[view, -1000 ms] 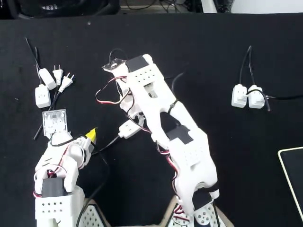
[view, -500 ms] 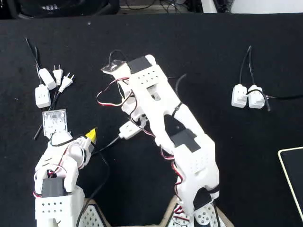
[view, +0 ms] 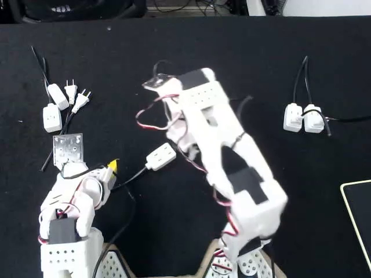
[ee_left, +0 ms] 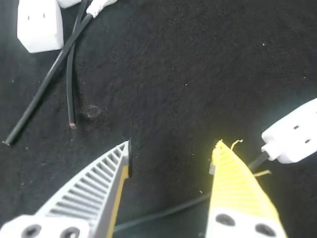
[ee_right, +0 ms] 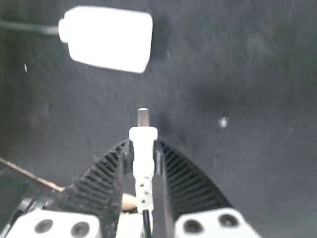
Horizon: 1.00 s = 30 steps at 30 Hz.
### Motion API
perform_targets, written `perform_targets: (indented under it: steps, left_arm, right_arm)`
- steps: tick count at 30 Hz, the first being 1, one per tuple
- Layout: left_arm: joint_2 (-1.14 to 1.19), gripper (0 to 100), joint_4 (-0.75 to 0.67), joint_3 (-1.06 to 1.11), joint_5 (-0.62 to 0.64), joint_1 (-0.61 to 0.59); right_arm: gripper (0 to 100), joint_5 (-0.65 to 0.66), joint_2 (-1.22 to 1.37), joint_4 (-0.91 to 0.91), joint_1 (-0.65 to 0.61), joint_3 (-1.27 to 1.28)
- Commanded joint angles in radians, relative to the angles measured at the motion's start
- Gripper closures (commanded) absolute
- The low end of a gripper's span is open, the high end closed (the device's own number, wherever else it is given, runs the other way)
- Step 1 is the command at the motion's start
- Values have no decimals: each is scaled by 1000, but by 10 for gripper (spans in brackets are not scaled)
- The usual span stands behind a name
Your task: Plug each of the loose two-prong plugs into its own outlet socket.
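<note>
Our right claw (ee_right: 143,148), clenched on a two-prong plug (ee_right: 143,136), has swung clear of the outlet socket (ee_right: 106,38), prongs facing it, apart. Our left claw (ee_left: 172,148) gapes released nearby. We judge insertion still pending.

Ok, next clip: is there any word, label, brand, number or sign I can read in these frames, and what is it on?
No text can be read in any view.
The white outlet socket on a black cord, the white two-prong plug held in the right gripper and the white socket block at the table's left have plain faces, with no print or signs.
</note>
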Motion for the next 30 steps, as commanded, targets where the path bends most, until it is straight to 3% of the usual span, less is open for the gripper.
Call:
perform_targets:
  steps: [1,6,10,18,25,30]
  left_arm:
    - [5,733,6,-77,-66,12]
    - [52,733,-6,-87,-103,133]
    - [196,733,-126,-90,-103,165]
    - [713,733,-345,-352,-51,173]
    - [1191,733,-431,-539,26,277]
    - [1369,733,-471,-607,35,366]
  right_arm:
    - [988,41,-214,5,26,154]
    - [988,57,-378,-49,84,332]
    - [988,57,-529,-112,124,495]
    - [988,91,-745,-123,127,673]
    - [988,92,-852,-81,129,730]
    - [988,192,-900,-57,264,727]
